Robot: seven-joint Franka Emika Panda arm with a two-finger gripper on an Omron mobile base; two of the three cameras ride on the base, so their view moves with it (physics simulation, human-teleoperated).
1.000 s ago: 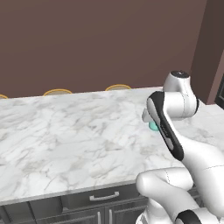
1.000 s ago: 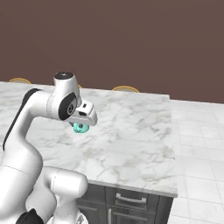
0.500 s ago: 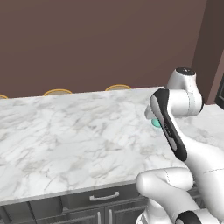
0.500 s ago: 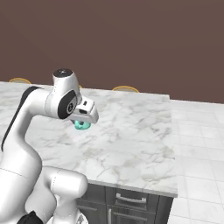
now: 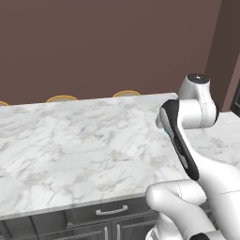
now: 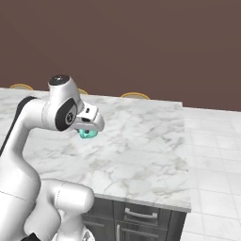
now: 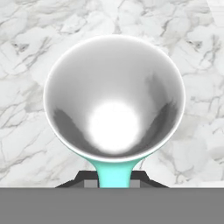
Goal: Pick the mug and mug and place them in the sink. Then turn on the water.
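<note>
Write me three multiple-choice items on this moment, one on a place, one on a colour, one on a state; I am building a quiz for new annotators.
1. Where is the teal mug?
A. Under the hand, over the marble counter
B. In a sink
C. On the floor

2. What colour is the mug's inside?
A. Orange
B. White
C. Black

3. How do the jaws of the gripper stand?
A. Wide open, away from the mug
B. Shut on the mug's handle
C. Shut on nothing

Answers:
1 A: the right base view shows the mug tucked below the hand, with the counter beneath it.
2 B: the hand view looks straight into a white bowl with a teal handle.
3 B: in the hand view the teal handle runs down between the dark finger tips.
</note>
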